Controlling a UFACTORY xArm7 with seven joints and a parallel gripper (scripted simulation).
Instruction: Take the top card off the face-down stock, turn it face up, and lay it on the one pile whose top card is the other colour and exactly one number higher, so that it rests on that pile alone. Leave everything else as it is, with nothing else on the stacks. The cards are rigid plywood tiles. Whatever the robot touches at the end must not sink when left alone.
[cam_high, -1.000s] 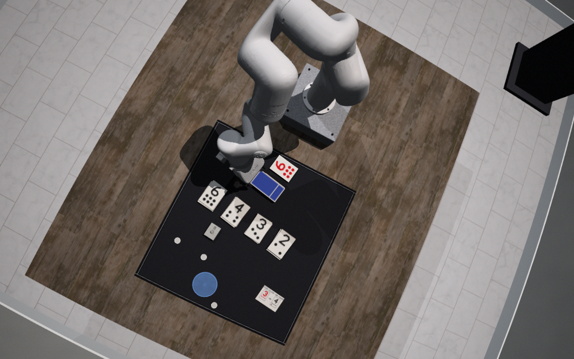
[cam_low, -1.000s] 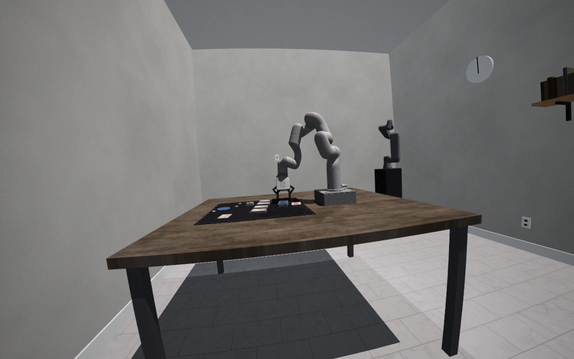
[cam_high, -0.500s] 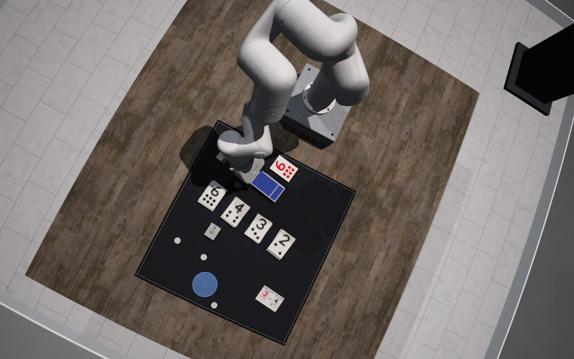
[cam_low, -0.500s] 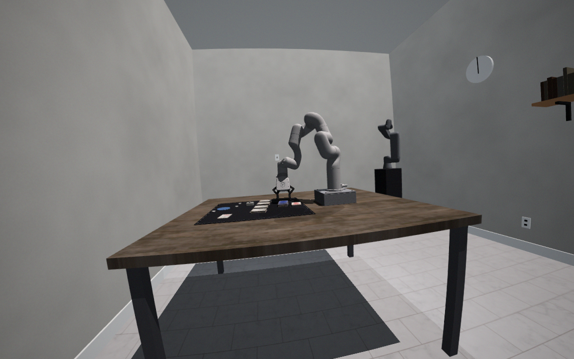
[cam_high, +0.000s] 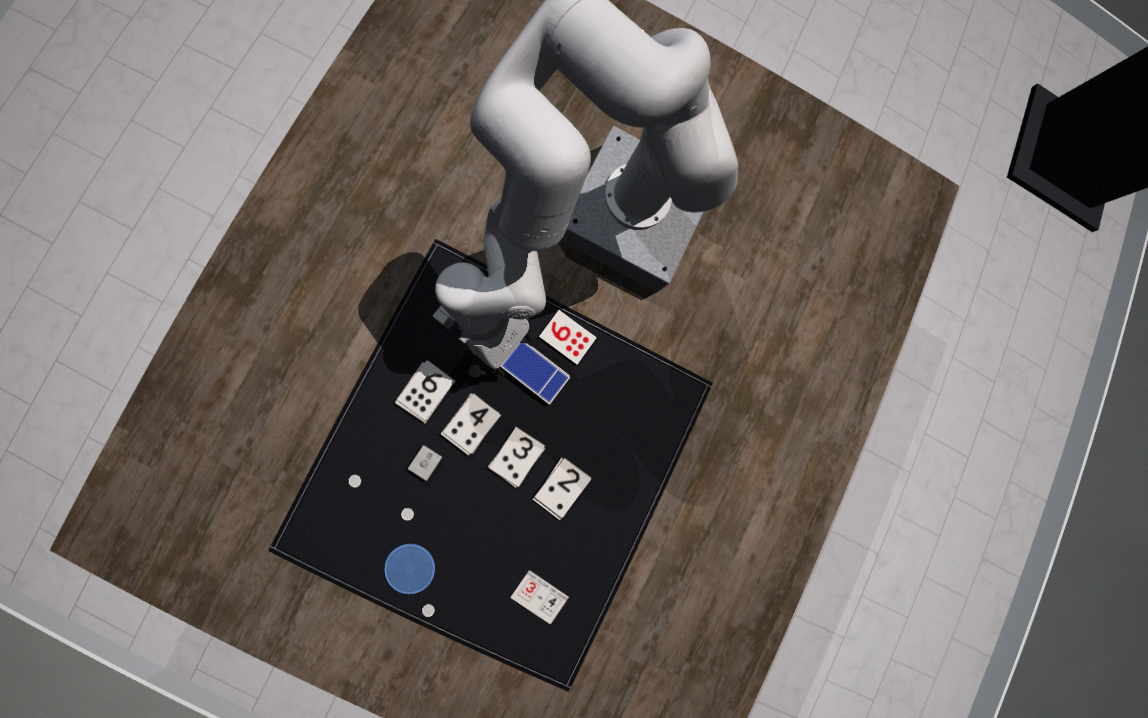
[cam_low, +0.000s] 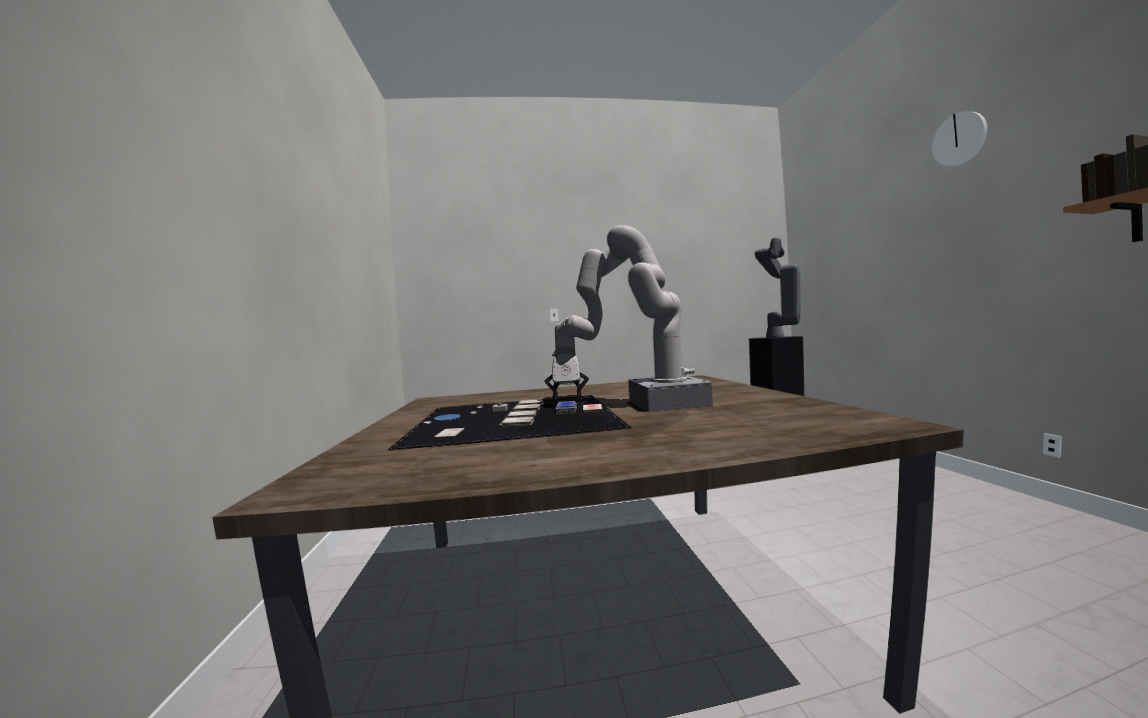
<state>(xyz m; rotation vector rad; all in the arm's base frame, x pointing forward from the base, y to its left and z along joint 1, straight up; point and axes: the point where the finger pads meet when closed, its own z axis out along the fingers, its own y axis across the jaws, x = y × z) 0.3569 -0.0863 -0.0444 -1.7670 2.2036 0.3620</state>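
Observation:
The face-down stock [cam_high: 535,371] is a blue-backed stack on the black mat [cam_high: 491,457], and it also shows in the side view [cam_low: 566,406]. A face-up red 6 [cam_high: 567,336] lies beside it. Four piles form a row with black tops: 6 [cam_high: 424,391], 4 [cam_high: 470,422], 3 [cam_high: 516,456] and 2 [cam_high: 562,487]. My gripper [cam_low: 566,392] is open and empty. It hangs just above the mat at the stock's far end, its fingers spread. From above, the wrist hides the fingertips [cam_high: 489,348].
A small grey tile [cam_high: 424,463], a blue disc [cam_high: 409,568], three white dots and a rule card showing 3 and 4 [cam_high: 539,596] lie on the mat's near half. The arm's grey base [cam_high: 630,211] stands behind the mat.

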